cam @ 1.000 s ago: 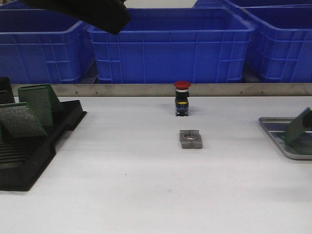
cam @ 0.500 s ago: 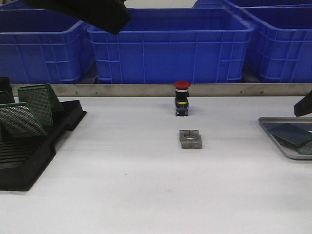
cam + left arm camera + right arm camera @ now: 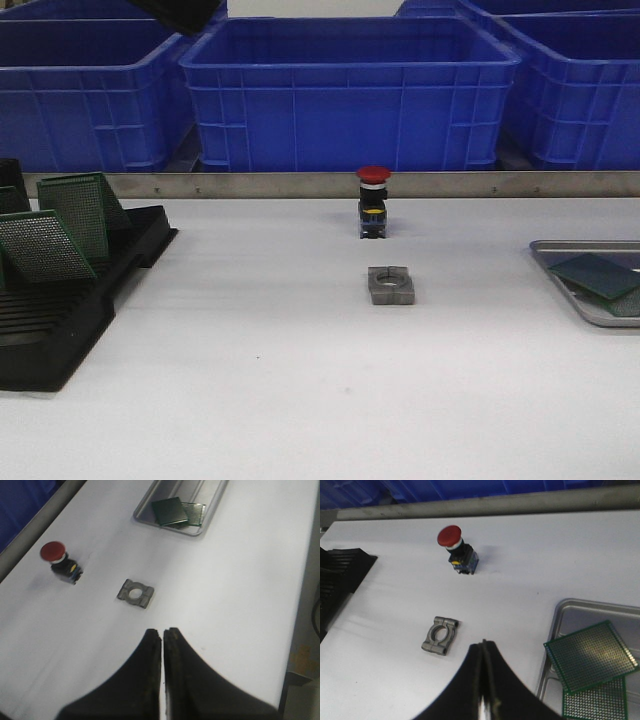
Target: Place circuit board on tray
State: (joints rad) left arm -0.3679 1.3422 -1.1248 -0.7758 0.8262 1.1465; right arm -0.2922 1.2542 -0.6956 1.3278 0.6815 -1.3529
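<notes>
While front crops it, wrist views show tray [image 3: 560,615] holding two boards [image 3: 590,656].

A wide white matte tabletop [image 3: 300,400] is lying under even, soft light. Behind it, a grey metal rail [image 3: 300,184] is running along its far edge, with large blue plastic crates [image 3: 345,90] standing just beyond.

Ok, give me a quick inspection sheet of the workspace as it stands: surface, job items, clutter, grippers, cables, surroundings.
Surface: white table, no spills seen.
Job's things: tray at the table's right edge holds two circuit boards, one overlapping the other; more boards stand in the black rack on the left.
Clutter: red push button and grey metal clamp mid-table.
Grippers: left gripper and right gripper both shut, empty, above the table.
Cables: a black one beyond the table's edge.
Surroundings: blue crates behind a metal rail.
</notes>
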